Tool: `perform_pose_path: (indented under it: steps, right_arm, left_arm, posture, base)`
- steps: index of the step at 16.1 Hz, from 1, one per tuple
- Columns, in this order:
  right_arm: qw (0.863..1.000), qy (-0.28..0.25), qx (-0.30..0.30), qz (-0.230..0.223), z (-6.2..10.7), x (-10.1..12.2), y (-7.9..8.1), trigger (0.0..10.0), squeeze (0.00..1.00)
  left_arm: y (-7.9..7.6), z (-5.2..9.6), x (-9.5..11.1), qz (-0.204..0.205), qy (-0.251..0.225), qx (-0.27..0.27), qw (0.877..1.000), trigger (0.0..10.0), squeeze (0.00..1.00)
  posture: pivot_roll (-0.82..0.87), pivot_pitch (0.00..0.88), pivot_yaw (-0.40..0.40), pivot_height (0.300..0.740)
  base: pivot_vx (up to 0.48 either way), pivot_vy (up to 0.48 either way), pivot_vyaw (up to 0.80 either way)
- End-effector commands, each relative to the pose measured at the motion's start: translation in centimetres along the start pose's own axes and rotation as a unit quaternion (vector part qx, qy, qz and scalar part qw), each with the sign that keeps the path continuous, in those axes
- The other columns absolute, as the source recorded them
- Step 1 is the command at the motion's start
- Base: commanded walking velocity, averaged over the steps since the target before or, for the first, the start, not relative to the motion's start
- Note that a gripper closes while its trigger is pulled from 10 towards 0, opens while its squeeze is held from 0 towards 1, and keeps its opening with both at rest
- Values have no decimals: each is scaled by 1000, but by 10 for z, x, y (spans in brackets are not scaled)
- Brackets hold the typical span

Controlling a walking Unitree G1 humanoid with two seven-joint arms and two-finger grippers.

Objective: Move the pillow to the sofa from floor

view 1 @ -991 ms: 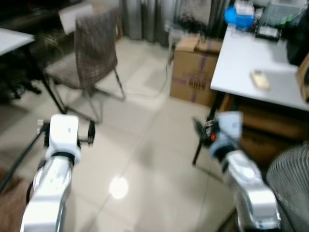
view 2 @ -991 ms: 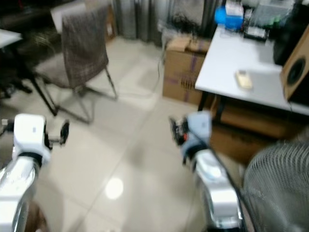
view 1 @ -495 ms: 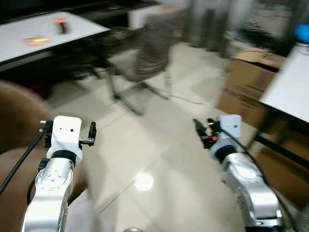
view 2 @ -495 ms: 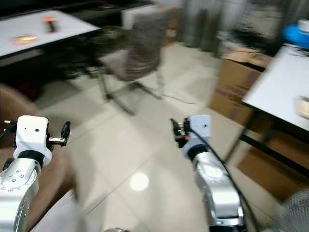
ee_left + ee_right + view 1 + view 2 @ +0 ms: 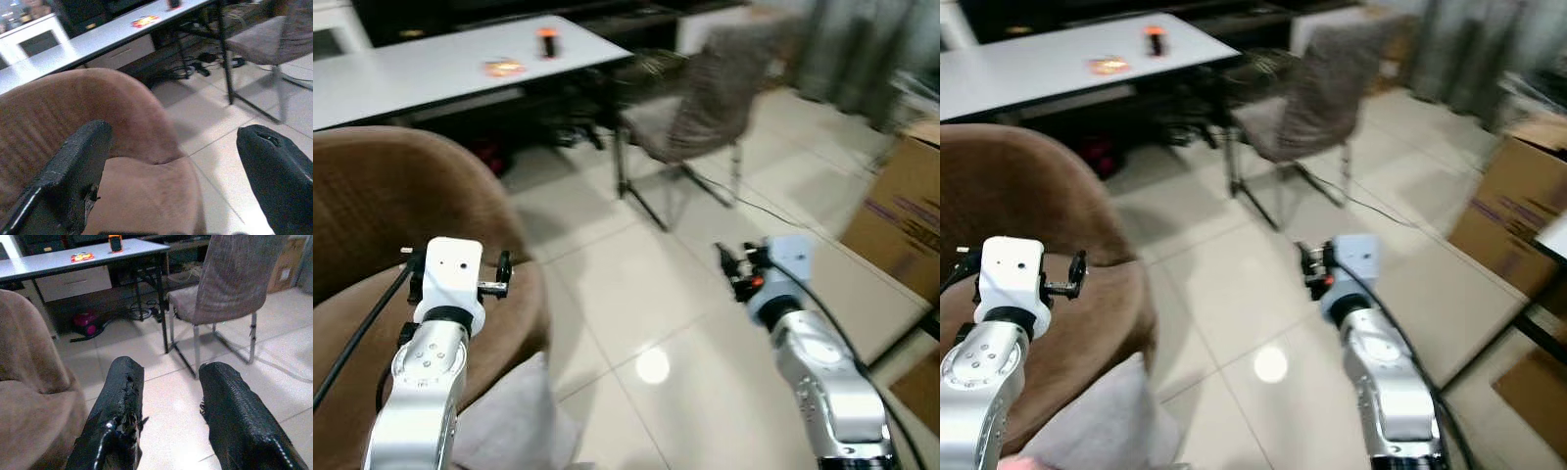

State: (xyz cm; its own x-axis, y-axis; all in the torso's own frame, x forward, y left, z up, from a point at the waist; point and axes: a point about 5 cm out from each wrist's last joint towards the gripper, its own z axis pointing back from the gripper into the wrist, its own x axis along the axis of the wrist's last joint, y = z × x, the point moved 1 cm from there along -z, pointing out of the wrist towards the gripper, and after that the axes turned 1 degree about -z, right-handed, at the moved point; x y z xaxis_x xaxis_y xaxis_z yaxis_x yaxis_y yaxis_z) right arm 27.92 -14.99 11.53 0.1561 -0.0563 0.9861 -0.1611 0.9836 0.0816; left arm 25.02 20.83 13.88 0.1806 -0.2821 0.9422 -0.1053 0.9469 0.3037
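A brown sofa (image 5: 401, 215) with a rounded back stands at the left, and its seat lies under my left arm. A pale grey piece of soft fabric (image 5: 514, 426), perhaps the pillow, shows at the bottom edge beside the sofa seat; whether it rests on the floor or on the seat I cannot tell. My left gripper (image 5: 171, 142) is held over the sofa seat, open, with nothing between its fingers. My right gripper (image 5: 171, 369) hangs over the tiled floor, also open and empty.
A grey fabric chair (image 5: 724, 88) on metal legs stands ahead on the tiled floor (image 5: 636, 284). Behind the sofa is a long white table (image 5: 440, 69) with small orange items on it. A cardboard box (image 5: 906, 211) sits at the right edge.
The camera has swung to the left: the fan and most of the right-hand desk have left the picture and the brown sofa has come in. Both arms keep the same raised pose.
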Motion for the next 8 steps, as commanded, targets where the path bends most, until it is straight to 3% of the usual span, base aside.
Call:
perform_pose_path:
  steps: [1,2,6,8]
  right_arm:
    - [1000,-1,7,-1,-5,1,6,10000,0]
    - [1000,0,12,4,-6,2,6,10000,0]
    - [999,-6,25,28,-10,6,9,10000,0]
    - [998,-4,34,44,-10,4,11,10000,0]
  left_arm:
    - [3,1,2,0,-3,2,1000,10000,0]
    - [3,1,2,2,-4,3,1000,10000,0]
    - [5,4,0,4,-7,5,1000,10000,0]
    - [4,4,1,4,-13,-1,1000,10000,0]
  posture:
    - [22,0,8,740]
    - [22,0,8,740]
    - [20,0,6,740]
    - [16,0,7,740]
  base:
    - [0,0,800]
    - [0,0,800]
    - [0,0,0]
    - [0,-244,0]
